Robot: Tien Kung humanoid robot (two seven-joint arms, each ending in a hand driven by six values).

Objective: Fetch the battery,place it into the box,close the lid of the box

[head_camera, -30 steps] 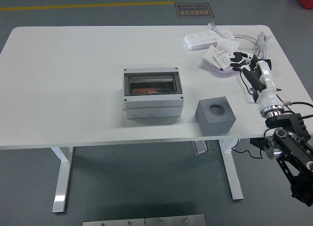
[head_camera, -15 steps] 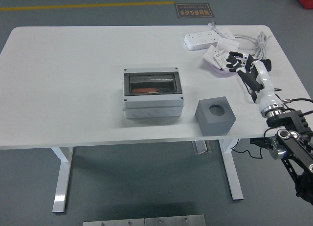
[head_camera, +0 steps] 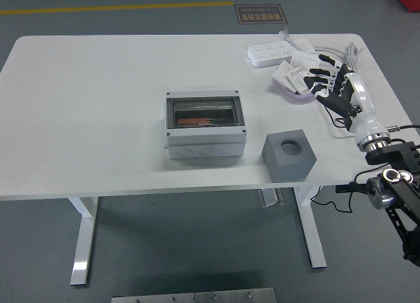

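Battery packs (head_camera: 296,77) in shallow dish (head_camera: 293,95)

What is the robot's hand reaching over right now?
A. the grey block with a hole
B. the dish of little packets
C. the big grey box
B: the right hand has its fingers spread over the dish of packets, away from the grey block and box.

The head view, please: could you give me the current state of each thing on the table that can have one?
Box: lid closed, upright at the table's middle.
Grey foam block: upright, its round hole empty.
Battery packets: piled in the shallow dish, not lifted.
Power strip: lying flat at the far edge, nothing plugged into it.
Right robot hand: fingers spread over the packets, holding nothing.
Left robot hand: not in view.
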